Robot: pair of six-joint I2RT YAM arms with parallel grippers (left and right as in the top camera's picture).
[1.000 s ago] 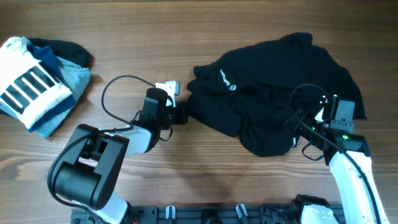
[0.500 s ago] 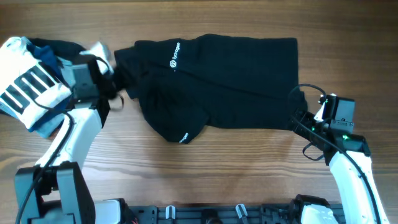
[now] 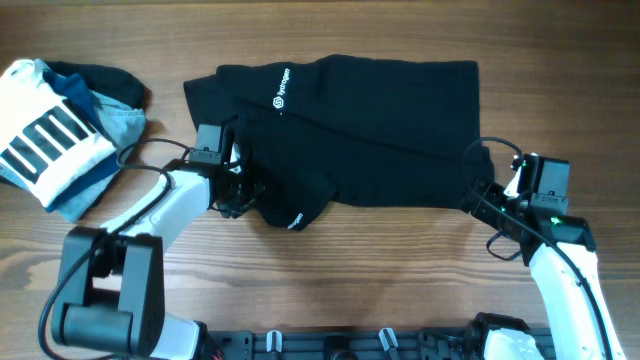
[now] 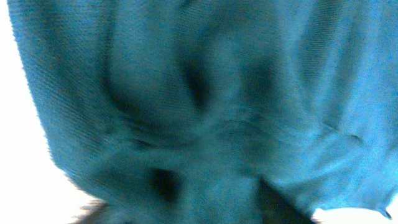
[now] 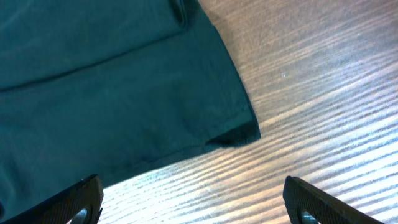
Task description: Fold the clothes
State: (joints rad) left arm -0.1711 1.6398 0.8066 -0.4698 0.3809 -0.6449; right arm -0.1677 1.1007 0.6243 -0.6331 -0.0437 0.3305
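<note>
Overhead, the black shirt (image 3: 370,120) lies spread flat on the tabletop (image 3: 400,290), with straight top and right edges. Bare wood is free below the shirt and to its right. A pile of other garments (image 3: 60,130) lies well left of it. The left jaws are at the shirt's lower-left sleeve; blurred cloth fills that wrist view, and they are open, but I cannot tell how far or whether they are moving. The right jaws stand wide apart just off the shirt's lower-right corner (image 5: 239,130), not touching it.
</note>
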